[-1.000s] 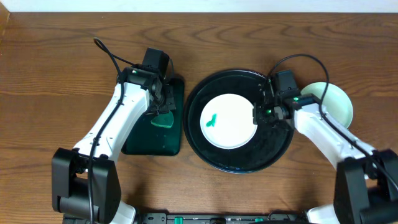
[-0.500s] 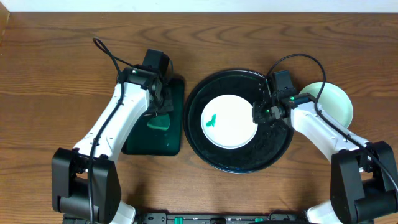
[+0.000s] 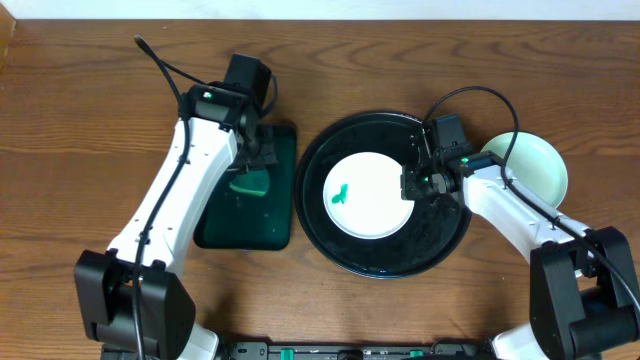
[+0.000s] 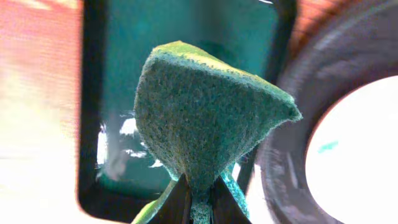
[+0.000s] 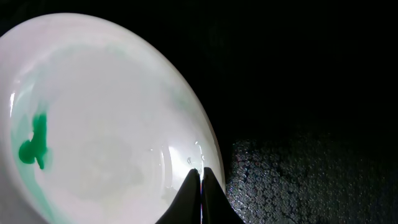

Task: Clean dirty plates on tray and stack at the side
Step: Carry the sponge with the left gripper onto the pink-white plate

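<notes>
While the left hand (image 4: 199, 198) pinches it, coarse sponge (image 4: 199, 118) peaks, seemingly folded.

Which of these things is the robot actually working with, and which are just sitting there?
In the job: white plate with green smear, black tray under it, mint plate at the side, sponge in the left gripper, right gripper empty near the white plate's rim.
Just there: dark green tray, wooden table.

A robotics lab is suggested: a cabled left arm (image 3: 165, 205) and right arm (image 3: 515, 210) are mounted at a wood-grain tabletop (image 3: 70, 110).
</notes>
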You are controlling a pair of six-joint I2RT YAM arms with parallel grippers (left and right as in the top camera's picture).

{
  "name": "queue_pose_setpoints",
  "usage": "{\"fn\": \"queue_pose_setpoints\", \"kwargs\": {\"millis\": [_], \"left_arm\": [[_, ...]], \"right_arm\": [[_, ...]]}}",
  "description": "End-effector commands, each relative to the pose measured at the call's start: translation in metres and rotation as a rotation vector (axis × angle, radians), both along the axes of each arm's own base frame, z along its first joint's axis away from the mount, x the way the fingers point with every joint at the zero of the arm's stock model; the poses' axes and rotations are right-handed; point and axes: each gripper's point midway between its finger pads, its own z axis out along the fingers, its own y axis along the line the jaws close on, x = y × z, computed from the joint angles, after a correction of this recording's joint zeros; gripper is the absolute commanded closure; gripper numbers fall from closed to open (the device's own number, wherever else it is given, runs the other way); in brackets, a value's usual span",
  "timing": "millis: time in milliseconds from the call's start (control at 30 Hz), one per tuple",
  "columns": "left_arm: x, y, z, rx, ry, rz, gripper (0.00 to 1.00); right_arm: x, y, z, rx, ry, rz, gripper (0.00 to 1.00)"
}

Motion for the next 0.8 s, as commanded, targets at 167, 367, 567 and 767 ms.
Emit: {"fn": "queue_pose_setpoints", "kwargs": {"millis": [167,367,567,767], "left_arm": [[-0.005,-0.062,0.011,-0.111,-0.042,-0.068,0.93],[-0.014,-0.098,0.002,-0.134,-0.061,-0.131,0.93],[-0.011,-0.130,-0.014,-0.157,-0.072,-0.156,0.93],[-0.004,-0.152,-0.042,-0.157,-0.056,-0.166,0.93]], "right_arm": [[-0.006,0.014,-0.003,-0.006,0.000,0.045,0.99],[-0.006,0.016,-0.003,-0.005,-0.004,0.050,0.92],[-0.001,0.013,-0.002,-0.018,-0.030,0.058,0.70],[0.002,0.004,-0.003,-0.058,-0.037,0.038,0.60]]}}
